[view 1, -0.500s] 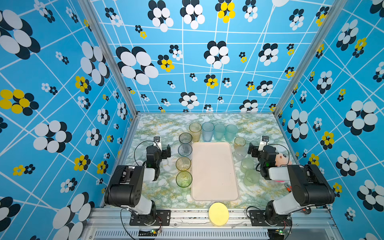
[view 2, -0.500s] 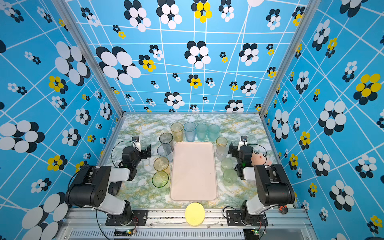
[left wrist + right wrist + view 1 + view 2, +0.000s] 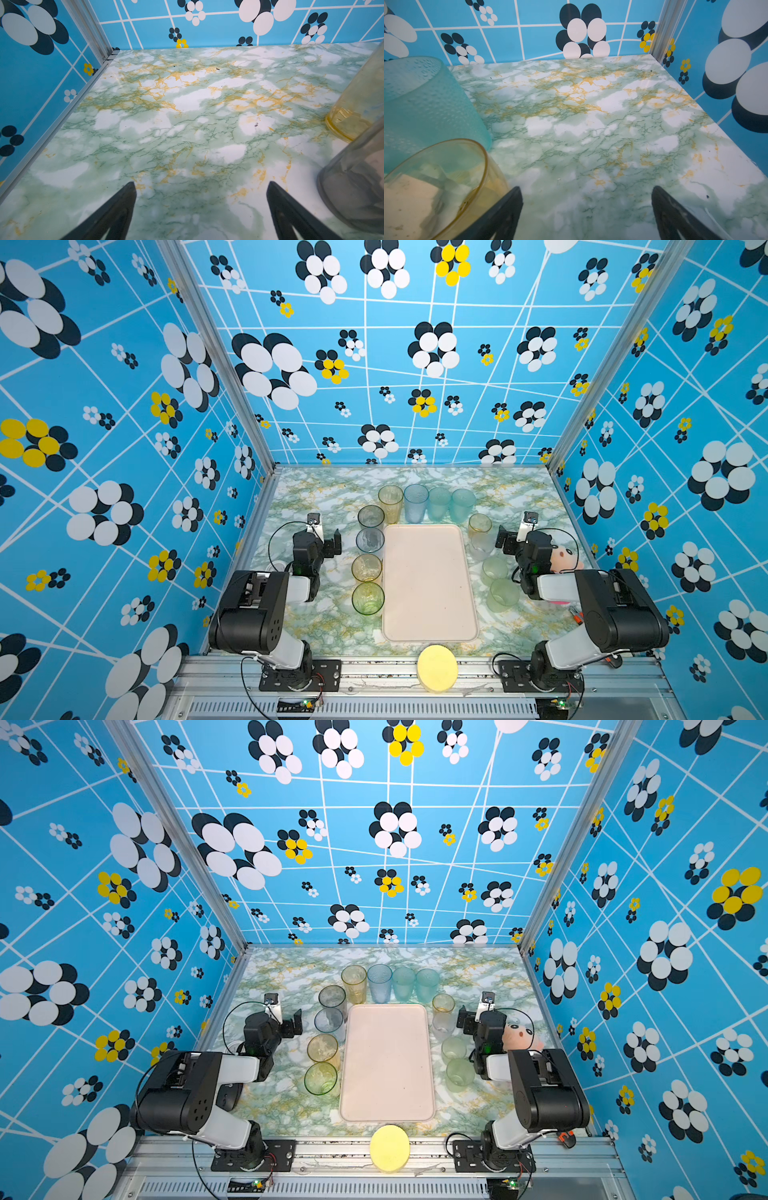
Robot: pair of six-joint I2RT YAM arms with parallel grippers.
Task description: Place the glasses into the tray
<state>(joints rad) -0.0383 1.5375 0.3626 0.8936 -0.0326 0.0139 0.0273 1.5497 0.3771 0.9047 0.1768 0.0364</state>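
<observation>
Tray point(image 3: 428, 585) lies at the centre of the marble table point(image 3: 316, 497), long side running near to far. Glasses point(image 3: 414, 502) all stand on the table outside it: four in a row along its far edge, four down its left side, four down its right. Left gripper point(image 3: 200, 185): jaws spread wide, holding nothing, left of the left column. Right gripper point(image 3: 586, 189): likewise spread and unladen, right of the right column
</observation>
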